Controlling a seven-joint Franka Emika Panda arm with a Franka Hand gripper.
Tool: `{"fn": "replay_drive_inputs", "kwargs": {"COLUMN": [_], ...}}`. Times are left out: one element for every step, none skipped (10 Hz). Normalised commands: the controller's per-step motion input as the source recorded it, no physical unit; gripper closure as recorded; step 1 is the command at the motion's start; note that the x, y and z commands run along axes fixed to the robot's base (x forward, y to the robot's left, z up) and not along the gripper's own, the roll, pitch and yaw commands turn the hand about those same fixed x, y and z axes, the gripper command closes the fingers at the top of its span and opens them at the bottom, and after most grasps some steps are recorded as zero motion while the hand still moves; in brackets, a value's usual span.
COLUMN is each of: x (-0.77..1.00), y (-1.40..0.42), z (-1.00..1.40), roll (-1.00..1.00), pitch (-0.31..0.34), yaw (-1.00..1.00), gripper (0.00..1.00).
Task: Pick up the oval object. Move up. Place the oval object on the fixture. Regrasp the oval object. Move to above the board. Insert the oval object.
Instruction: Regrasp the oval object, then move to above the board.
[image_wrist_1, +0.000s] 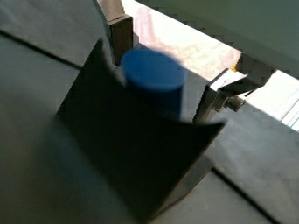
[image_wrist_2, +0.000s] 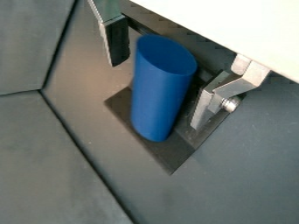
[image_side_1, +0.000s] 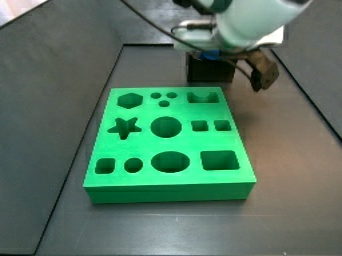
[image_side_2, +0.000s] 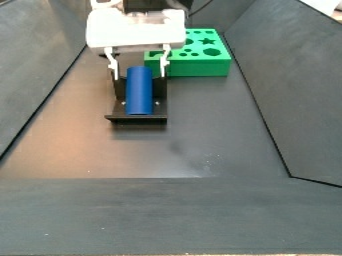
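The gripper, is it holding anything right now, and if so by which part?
It is holding nothing. The gripper straddles the oval object as it stands upright on the fixture, but there is no contact between its fingers and the peg.

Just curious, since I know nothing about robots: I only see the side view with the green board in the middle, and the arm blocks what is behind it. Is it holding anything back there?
Observer: Not holding. In a side view, a blue peg rests on a dark fixture.
Operator: Where is the gripper, then?
Observer: The gripper is right over the peg, with one finger on each side.
Operator: Is it squeezing the peg?
Observer: No. In a wrist view, a gap shows between the peg and the fingers, so the gripper is open.
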Motion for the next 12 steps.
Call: {"fn": "replay_drive_inputs", "kwargs": {"x": [0.07, 0.05, 0.01, 0.01, 0.01, 0.01, 0.0, 0.01, 0.01, 0.01, 0.01, 0.01], "y": [0.01, 0.0, 0.0, 0.0, 0.0, 0.0, 0.0, 0.04, 0.04, 0.04, 0.04, 0.04], "z": [-0.29, -0.21, -0.17, -0.17, -0.17, -0.17, 0.0, 1.0, 1.0, 1.0, 1.0, 1.0], "roll": [0.06, 0.05, 0.04, 0.04, 0.04, 0.04, 0.0, -0.07, -0.09, -0.09, -0.08, -0.07], "pitch": [-0.017, -0.005, -0.006, -0.006, -0.006, -0.006, 0.0, 0.24, 0.237, 0.219, 0.172, 0.143], "yaw": [-0.01, 0.0, 0.01, 0.01, 0.01, 0.01, 0.0, 0.07, 0.08, 0.11, 0.15, 0.16], "gripper": [0.0, 0.0, 0.0, 0.0, 0.0, 0.0, 1.0, 1.0, 1.0, 1.0, 1.0, 1.0]}}
